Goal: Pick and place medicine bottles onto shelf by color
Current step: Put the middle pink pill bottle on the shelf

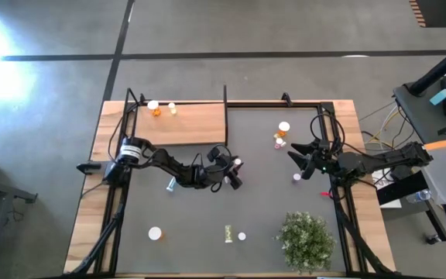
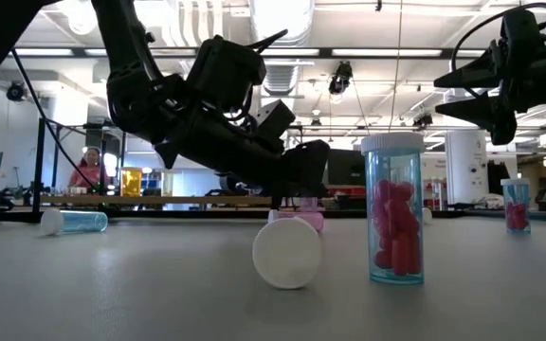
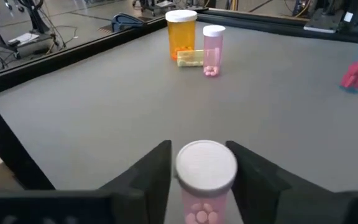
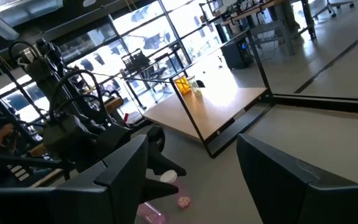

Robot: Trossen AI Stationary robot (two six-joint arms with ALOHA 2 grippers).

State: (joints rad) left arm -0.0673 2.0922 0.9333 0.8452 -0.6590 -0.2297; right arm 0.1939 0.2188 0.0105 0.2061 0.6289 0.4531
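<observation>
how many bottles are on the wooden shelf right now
2: an orange bottle and a smaller pale one right beside it, both at the left end of the shelf. The right wrist view shows the same pair; none looks hidden.

Eleven pill bottles (image 1: pixel 155 232) are showing, one being pinched in the left gripper (image 3: pixel 205 168) and ten sitting around the shelf and table, plus one shelf (image 1: pixel 196 124), one plant (image 1: pixel 307 240) and two arms.

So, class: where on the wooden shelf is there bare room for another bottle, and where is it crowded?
The shelf is bare from its middle to the black post. Only its far-left corner is crowded, with an orange bottle and a smaller bottle.
</observation>
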